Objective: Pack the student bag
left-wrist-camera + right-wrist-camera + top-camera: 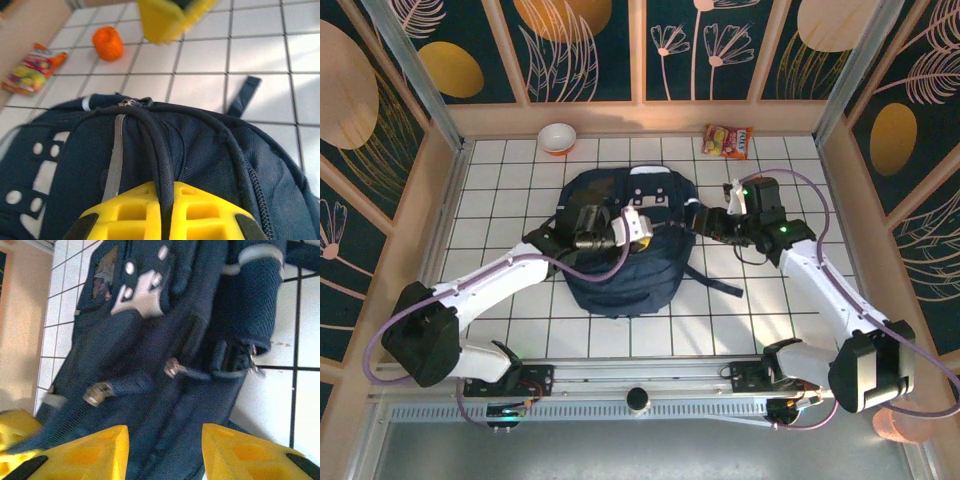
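Between the clamped fingers of the left pincer (162, 212) runs the dark edge of the student bag's opening, pinched tight. Just ahead of the right pincer (165, 450), jaws parted, the bag's zippered side lies on the white-tiled counter (307, 320).

No word, number or brand can be read anywhere. The snack packet (729, 141) by the back wall (650, 117) carries bright red, yellow and green print (any lettering on it is too small and blurred to make out), and the student bag (620, 280) shows a light grey patch (649, 193) with round holes but no legible label.
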{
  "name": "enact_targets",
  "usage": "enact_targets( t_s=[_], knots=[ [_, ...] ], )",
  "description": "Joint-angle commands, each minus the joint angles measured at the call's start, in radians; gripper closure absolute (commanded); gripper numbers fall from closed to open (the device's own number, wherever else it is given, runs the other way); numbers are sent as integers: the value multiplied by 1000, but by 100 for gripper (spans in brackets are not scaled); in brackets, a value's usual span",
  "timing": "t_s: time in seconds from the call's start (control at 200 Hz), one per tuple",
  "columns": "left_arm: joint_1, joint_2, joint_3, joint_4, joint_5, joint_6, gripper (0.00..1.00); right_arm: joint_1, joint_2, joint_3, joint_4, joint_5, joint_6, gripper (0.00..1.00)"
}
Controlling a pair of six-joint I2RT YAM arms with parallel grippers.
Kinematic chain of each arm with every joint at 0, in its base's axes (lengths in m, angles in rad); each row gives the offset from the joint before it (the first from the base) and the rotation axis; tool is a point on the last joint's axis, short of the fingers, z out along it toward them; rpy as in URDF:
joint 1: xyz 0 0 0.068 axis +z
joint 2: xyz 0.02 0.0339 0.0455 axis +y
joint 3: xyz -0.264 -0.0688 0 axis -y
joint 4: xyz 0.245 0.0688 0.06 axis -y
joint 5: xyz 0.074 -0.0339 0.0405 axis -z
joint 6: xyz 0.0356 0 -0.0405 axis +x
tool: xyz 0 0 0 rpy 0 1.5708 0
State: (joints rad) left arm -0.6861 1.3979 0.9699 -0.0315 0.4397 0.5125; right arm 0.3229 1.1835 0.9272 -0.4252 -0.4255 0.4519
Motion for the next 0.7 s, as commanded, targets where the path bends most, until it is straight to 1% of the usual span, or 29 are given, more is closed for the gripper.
enact_targets(
  t_s=[0.0,0.055,0.135,0.175,0.23,0.27,0.34,0.435,0.49,0.545,0.585,0.641,0.696],
  knots=[
    [7,-9,136,160,-25,-82,100,-39,-4,17,-4,42,57,57],
    [7,10,189,151,-49,-78,100,-69,-5,18,1,30,60,57],
    [7,45,242,111,-81,-30,100,-110,0,29,-10,25,56,57],
    [7,63,259,68,-73,11,100,-125,-1,32,-17,25,49,56],
    [7,80,258,8,-31,73,100,-136,-2,34,-25,22,42,56],
    [5,85,233,-18,-4,107,100,-139,-2,30,-30,19,37,56],
    [4,82,147,-11,16,135,100,-140,-5,19,-32,11,33,56],
    [-9,79,14,-14,42,242,100,-140,-10,-10,-20,-11,38,56],
    [-14,93,-79,1,32,316,100,-137,-19,-29,-6,-20,49,56],
    [-21,132,-160,58,-31,362,100,-137,-29,-53,19,-32,61,56],
    [-30,174,-176,49,-68,393,98,-136,-38,-68,40,-41,73,56],
    [-37,237,-154,-26,-82,435,95,-135,-48,-81,57,-50,86,56],
    [-42,285,-136,-80,-82,462,88,-131,-54,-90,66,-50,98,56]
  ],
)
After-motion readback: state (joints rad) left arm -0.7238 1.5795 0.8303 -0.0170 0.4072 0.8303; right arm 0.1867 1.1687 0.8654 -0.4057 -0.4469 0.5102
